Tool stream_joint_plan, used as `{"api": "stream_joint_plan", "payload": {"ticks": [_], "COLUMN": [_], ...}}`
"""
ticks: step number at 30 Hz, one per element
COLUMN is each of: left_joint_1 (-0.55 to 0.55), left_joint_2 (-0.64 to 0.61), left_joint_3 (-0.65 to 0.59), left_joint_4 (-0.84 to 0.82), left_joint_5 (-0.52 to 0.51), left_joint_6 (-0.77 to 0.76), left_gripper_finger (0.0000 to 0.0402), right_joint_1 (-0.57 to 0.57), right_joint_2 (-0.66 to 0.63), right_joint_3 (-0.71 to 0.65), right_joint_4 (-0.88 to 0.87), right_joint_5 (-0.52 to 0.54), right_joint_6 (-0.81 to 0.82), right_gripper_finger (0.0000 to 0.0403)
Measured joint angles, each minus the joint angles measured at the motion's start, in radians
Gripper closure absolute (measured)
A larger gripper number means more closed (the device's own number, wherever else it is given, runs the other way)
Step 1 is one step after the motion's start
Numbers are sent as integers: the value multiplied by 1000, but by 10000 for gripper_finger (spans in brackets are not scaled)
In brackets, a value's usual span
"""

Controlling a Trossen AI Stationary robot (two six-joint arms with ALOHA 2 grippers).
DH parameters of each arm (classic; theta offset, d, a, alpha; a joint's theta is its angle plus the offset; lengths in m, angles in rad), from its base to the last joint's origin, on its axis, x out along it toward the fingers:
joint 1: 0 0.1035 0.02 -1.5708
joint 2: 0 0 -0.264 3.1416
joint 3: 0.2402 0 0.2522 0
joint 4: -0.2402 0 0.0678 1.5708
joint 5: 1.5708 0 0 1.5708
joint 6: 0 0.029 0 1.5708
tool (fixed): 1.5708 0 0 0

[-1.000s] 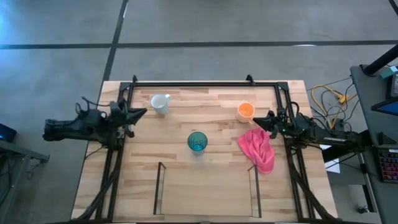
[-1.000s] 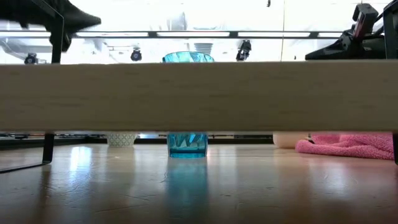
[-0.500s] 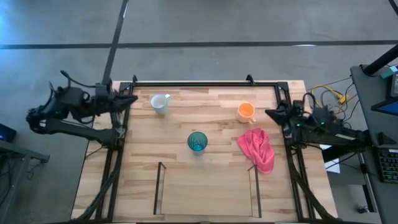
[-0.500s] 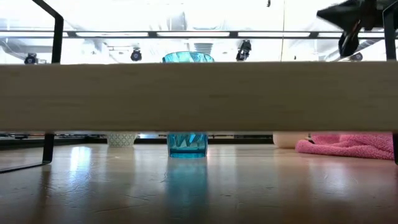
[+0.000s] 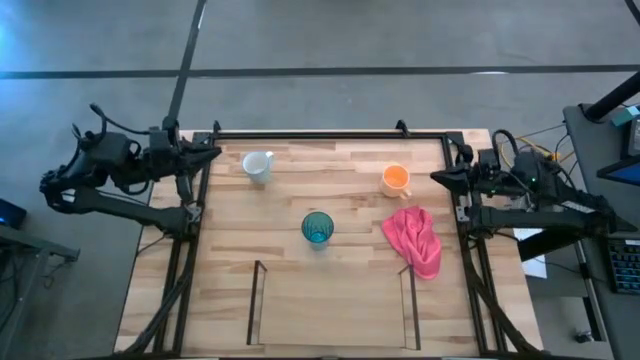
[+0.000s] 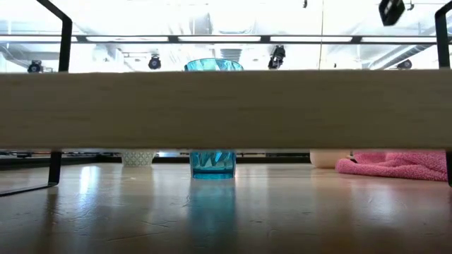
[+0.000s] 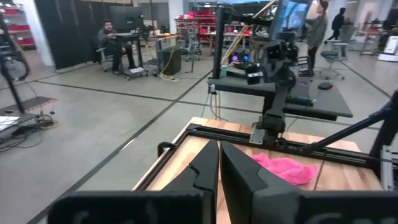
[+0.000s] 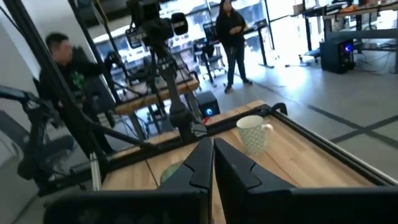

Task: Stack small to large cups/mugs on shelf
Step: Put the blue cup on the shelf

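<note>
A white handled mug [image 5: 258, 166] stands at the table's far left, and also shows in the right wrist view [image 8: 252, 134]. An orange handled mug [image 5: 396, 179] stands at the far right. A teal ribbed tumbler [image 5: 318, 228] stands upright mid-table, and also shows in the low view [image 6: 213, 164]. The shelf bay [image 5: 330, 315] lies at the near edge between two dark panels. My left gripper [image 5: 210, 152] is shut and empty over the far left frame rail. My right gripper [image 5: 437, 177] is shut and empty at the right rail, beside the orange mug.
A pink cloth [image 5: 415, 242] lies crumpled near the orange mug and the shelf's right panel [image 5: 408, 305]. Black frame rails [image 5: 330, 133] border the table. A wooden board [image 6: 226, 109] crosses the low view. People stand in the room beyond the table.
Both grippers have risen. My left gripper has drawn back toward the table's far left corner. My right gripper has drawn back toward the right edge and has gone up out of most of the low view. The cups have not moved.
</note>
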Motion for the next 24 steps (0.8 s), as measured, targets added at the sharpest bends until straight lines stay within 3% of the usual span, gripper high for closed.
{"api": "stream_joint_plan", "payload": {"ticks": [9, 16, 24], "left_joint_1": [0, 0, 0], "left_joint_2": [16, 25, 15], "left_joint_3": [0, 0, 0], "left_joint_4": [-8, -5, -3], "left_joint_5": [4, -87, -103], "left_joint_6": [-1, 2, 0], "left_gripper_finger": [398, 354, 313], "right_joint_1": [0, 0, 0], "right_joint_2": [184, 277, 350], "right_joint_3": [164, 268, 383], "right_joint_4": [-154, -189, -189], "right_joint_5": [-77, -75, -75], "right_joint_6": [-5, -53, 29], "right_gripper_finger": [393, 394, 394]}}
